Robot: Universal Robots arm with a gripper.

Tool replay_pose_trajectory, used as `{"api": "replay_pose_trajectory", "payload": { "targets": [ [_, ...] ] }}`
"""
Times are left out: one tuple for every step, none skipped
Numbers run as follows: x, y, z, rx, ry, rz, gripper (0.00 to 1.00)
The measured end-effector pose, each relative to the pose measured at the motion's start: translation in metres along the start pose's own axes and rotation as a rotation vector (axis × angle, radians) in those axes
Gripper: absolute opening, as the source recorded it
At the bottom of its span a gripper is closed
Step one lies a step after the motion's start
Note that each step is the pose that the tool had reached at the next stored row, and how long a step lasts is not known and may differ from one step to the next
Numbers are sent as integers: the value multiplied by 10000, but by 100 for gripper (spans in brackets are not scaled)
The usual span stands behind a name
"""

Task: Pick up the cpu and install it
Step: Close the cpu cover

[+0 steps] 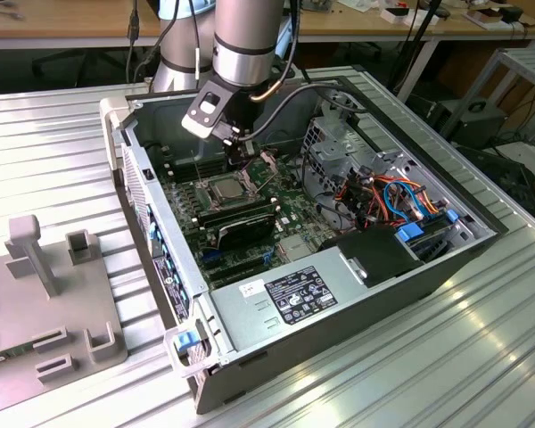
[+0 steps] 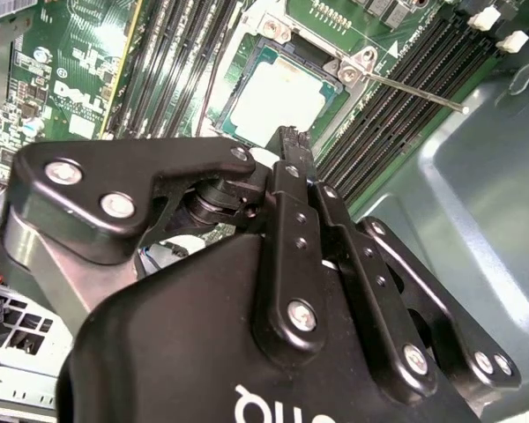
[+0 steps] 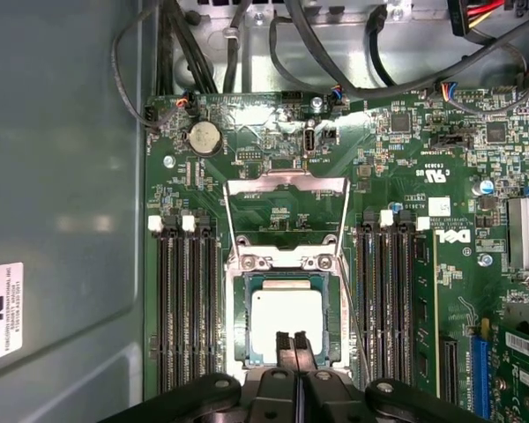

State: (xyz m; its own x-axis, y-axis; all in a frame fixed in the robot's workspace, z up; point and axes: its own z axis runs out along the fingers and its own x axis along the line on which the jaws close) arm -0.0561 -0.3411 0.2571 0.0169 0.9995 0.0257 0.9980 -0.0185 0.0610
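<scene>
Gripper [image 3: 292, 340] fingers are pinched nearly together, nothing between them, tips right over the cpu [image 3: 282, 317], which lies flat in the socket [image 3: 241, 328]. Beyond it, the retention frame [image 3: 286, 182] stands flipped open on the green board [image 3: 406, 150].

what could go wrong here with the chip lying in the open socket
The small grey square cpu lies in the metal-framed socket with the hinged frame up, unclamped: a nudge could shift it. The black fingers hang just over its edge and could scrape it or catch the thin lever.
</scene>
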Motion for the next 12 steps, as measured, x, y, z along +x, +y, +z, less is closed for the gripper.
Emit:
{"api": "replay_pose_trajectory", "payload": {
  "targets": [
    [0, 0, -1, -1, 1, 0, 11],
    [0, 0, 0, -2, 4, 1, 11],
    [0, 0, -3, 0, 1, 1, 11],
    [0, 0, -3, 0, 1, 0, 11],
    [0, 0, -5, -1, 1, 0, 11],
    [0, 1, -23, 2, -3, 0, 11],
    [2, 3, -59, 0, 0, 1, 11],
    [3, 6, -105, 0, 0, 0, 11],
    [3, 8, -130, 0, 1, 0, 11],
    [4, 9, -151, 0, 1, 0, 11],
    [4, 10, -169, -1, 1, 0, 11],
    [5, 11, -184, 0, -1, 0, 11]
  ]
}}
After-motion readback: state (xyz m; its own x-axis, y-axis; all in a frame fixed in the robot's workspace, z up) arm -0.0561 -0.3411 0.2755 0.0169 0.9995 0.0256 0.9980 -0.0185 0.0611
